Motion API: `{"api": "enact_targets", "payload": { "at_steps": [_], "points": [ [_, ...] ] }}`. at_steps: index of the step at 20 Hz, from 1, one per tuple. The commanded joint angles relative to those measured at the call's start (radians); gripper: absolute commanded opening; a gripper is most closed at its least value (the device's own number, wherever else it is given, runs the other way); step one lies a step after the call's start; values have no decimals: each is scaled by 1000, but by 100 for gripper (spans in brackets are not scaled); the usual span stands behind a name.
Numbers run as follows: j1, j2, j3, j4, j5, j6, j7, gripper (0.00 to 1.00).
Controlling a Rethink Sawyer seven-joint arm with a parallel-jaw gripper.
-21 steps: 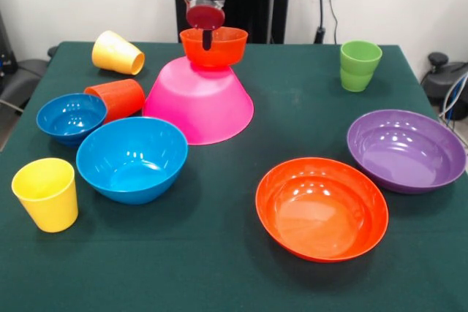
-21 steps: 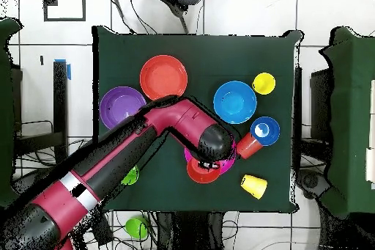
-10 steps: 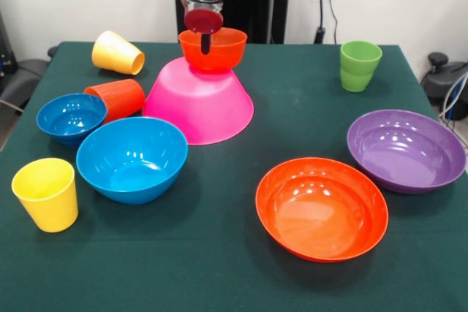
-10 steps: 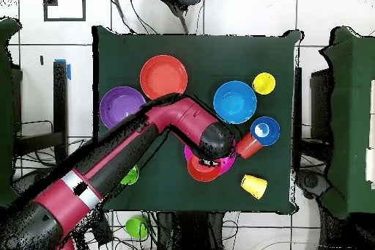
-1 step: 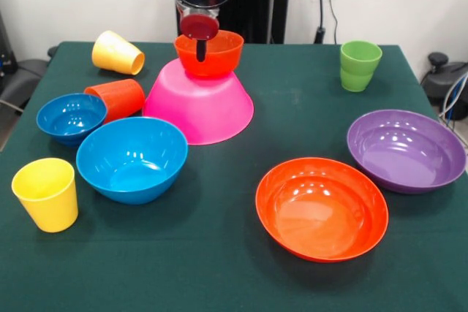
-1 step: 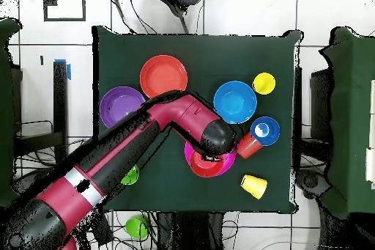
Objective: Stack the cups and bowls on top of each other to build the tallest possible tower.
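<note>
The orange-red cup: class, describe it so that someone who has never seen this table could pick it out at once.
Find the big upturned pink bowl toward the table's far side in the front view. Beside it at the picture's left, touching the small blue bowl, is the orange-red cup. It lies on its side like the far yellow cup, but no other cup is orange-red.

No readable text, labels or numbers appear anywhere.
</note>
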Motion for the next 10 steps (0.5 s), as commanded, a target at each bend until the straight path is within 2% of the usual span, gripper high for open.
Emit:
{"api": "enact_targets", "payload": {
  "at_steps": [1,6,10],
  "points": [
    [-26,20,152,-105,41,138,-42,0],
    [-31,18,153,-95,25,134,-79,0],
    [-20,56,140,-91,-9,147,-89,0]
  ]
}}
